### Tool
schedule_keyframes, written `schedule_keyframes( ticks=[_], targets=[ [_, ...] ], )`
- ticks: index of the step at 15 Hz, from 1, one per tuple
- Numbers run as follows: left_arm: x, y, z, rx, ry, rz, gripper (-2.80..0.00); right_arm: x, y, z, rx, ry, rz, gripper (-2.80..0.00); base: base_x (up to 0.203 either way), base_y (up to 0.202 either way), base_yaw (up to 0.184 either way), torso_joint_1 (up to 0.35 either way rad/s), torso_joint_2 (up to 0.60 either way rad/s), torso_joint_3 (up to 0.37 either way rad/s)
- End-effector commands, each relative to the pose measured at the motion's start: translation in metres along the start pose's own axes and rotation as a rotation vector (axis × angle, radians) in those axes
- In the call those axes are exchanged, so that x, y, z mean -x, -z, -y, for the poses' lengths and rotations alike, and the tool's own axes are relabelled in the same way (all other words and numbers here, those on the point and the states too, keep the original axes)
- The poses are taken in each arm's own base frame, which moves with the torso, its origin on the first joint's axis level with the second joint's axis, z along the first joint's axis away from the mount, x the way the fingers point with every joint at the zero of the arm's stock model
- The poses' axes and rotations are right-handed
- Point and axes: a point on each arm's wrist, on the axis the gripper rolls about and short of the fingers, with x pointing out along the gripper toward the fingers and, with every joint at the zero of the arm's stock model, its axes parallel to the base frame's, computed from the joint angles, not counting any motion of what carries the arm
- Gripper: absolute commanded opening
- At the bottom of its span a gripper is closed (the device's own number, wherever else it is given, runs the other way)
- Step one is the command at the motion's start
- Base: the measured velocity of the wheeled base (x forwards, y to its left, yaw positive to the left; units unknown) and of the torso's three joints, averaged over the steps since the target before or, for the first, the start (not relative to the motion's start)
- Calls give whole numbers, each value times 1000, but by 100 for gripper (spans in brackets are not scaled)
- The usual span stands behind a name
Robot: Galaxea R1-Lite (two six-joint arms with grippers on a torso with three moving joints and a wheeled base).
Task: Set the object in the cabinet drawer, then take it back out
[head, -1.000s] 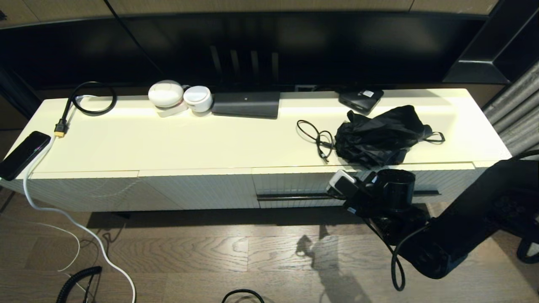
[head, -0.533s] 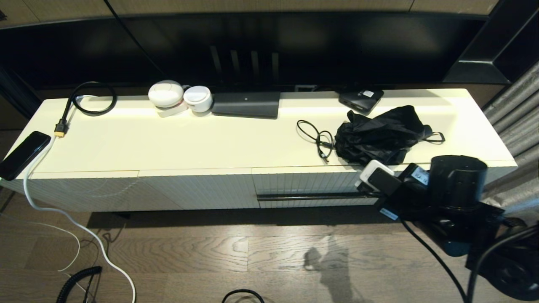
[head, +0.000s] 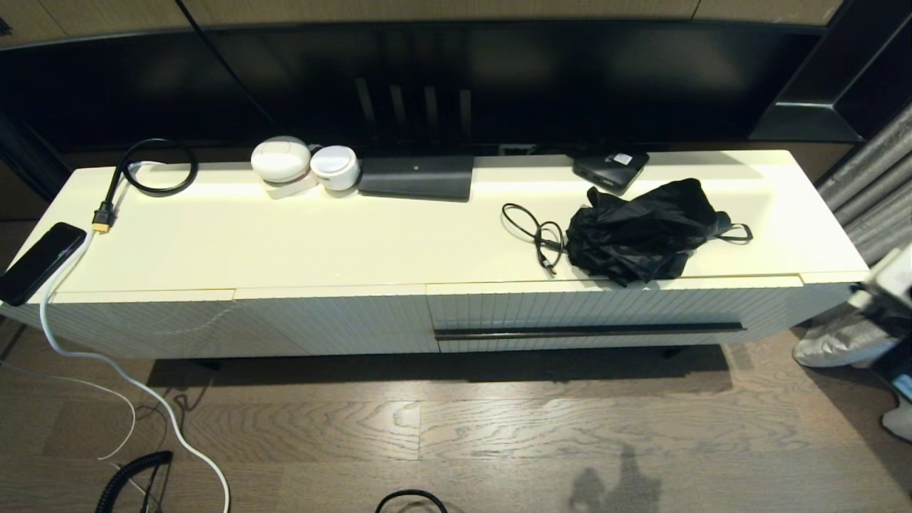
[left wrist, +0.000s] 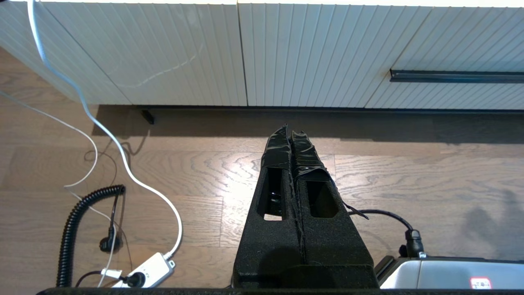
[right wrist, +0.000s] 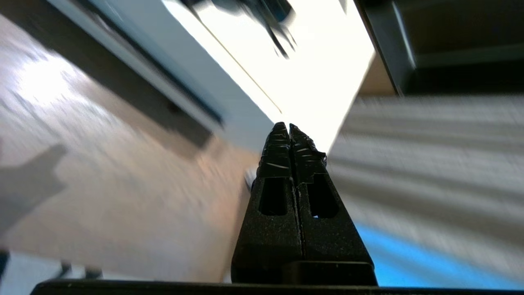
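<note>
The cabinet drawer point(head: 584, 310) is closed, its fluted cream front crossed by a long black bar handle point(head: 588, 330) that also shows in the left wrist view point(left wrist: 454, 76). A crumpled black fabric object point(head: 641, 231) lies on the cabinet top just above the drawer. My right gripper point(right wrist: 288, 128) is shut on nothing, off the cabinet's right end and above the floor; only a blurred piece of that arm point(head: 890, 281) shows at the head view's right edge. My left gripper point(left wrist: 290, 131) is shut and empty, low over the wooden floor in front of the cabinet.
On the cabinet top are a phone point(head: 39, 262), two white round devices point(head: 281, 160), a flat black box point(head: 417, 177), a thin black cable point(head: 538, 231) and a small black device point(head: 611, 167). White and coiled black cables point(head: 135, 385) lie on the floor at the left.
My right arm has swung from the drawer handle away to the right, almost out of the head view. The drawer stays closed and the black object has not moved.
</note>
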Motion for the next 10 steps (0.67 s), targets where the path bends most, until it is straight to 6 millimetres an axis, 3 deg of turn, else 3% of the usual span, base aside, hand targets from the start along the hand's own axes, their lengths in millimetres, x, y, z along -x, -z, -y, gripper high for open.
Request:
schedule_keyframes(
  ticks=[1,3,6,8,10],
  targets=[
    [0,0,0,0,0,-1,-280,67,30,24,-40,115,-46,-280,0,0,0,0,0,0],
    [0,0,0,0,-1,1,-280,101,49,22,-69,157,-133,-280,0,0,0,0,0,0],
    [0,0,0,0,-1,1,-280,141,75,1,-172,185,-194,-280,0,0,0,0,0,0],
    [0,0,0,0,-1,1,-280,155,91,-22,-227,177,-237,-280,0,0,0,0,0,0],
    [0,0,0,0,0,0,-280,152,103,-39,-356,145,-277,-280,0,0,0,0,0,0]
  ],
)
